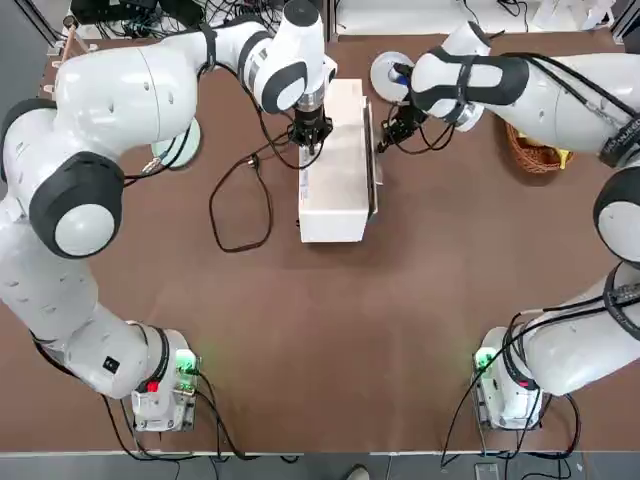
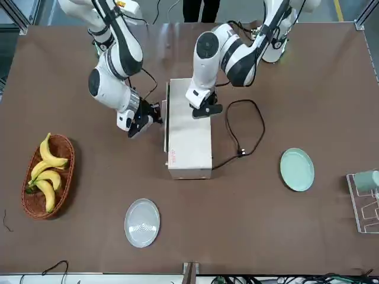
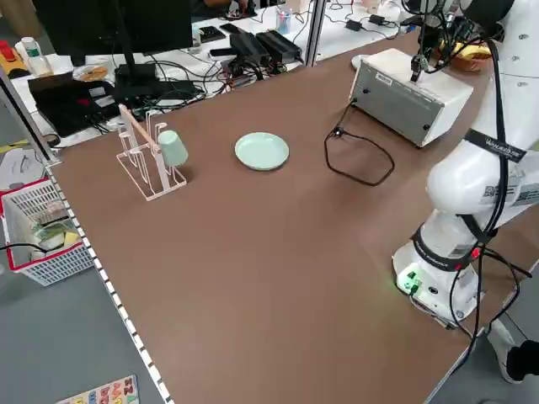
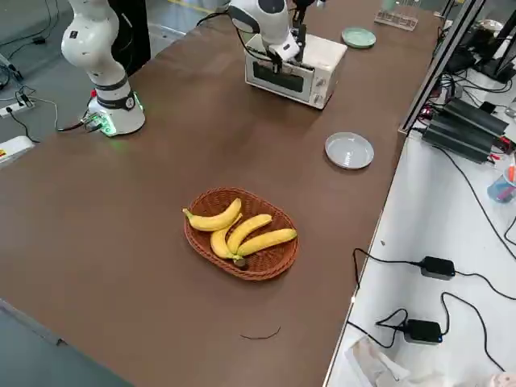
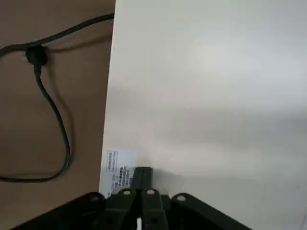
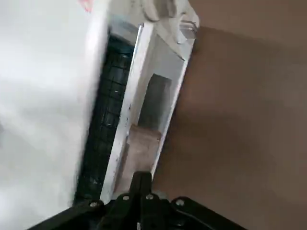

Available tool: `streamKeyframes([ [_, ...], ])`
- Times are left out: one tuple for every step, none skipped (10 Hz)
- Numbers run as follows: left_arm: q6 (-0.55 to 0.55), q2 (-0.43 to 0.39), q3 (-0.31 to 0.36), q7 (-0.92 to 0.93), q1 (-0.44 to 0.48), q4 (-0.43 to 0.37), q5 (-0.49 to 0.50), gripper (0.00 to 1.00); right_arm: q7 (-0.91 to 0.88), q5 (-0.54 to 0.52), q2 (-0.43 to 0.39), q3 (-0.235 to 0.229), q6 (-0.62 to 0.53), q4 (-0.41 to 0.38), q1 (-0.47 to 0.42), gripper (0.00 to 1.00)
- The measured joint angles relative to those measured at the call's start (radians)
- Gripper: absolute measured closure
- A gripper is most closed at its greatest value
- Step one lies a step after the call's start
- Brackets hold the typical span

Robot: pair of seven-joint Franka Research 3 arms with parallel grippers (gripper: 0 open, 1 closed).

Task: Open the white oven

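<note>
The white oven (image 1: 335, 190) lies mid-table toward the far side, its glass door (image 2: 166, 121) facing the robot's right. My left gripper (image 1: 310, 143) is shut, its fingertips pressed down on the oven's white top (image 5: 201, 86) near the back edge. On the door side, my right gripper (image 1: 384, 137) is shut, with its tips at the white door handle (image 6: 165, 103). In the right wrist view the oven's dark inside (image 6: 103, 129) shows through the gap at the door. The door is ajar.
The black power cord (image 1: 240, 200) loops on the table to the left of the oven. A basket of bananas (image 2: 46, 177) stands at the robot's right, a grey plate (image 2: 142, 222) at the far side, and a green plate (image 2: 296, 169) and a cup rack (image 3: 152, 160) to the left.
</note>
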Motion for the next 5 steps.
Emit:
streamKeyframes([
  [0.0,0.0,0.0,-0.001,0.0,0.0,0.0,0.99,-0.036,-0.014,0.003,-0.004,0.002,-0.031,-0.034,0.99],
  [0.0,0.0,0.0,-0.002,0.0,0.0,0.0,0.99,-0.087,-0.024,0.025,-0.008,0.02,-0.059,-0.071,0.99],
  [-0.001,0.0,0.0,-0.002,0.0,0.0,0.0,0.99,-0.136,-0.039,0.065,-0.007,0.053,-0.073,-0.108,0.99],
  [0.0,0.0,0.0,-0.002,0.0,0.0,0.0,0.99,-0.176,-0.071,0.1,-0.008,0.07,-0.075,-0.151,0.99],
  [0.0,0.0,0.0,-0.003,0.0,0.0,0.0,0.99,-0.202,-0.117,0.119,-0.009,0.071,-0.075,-0.2,0.99],
])
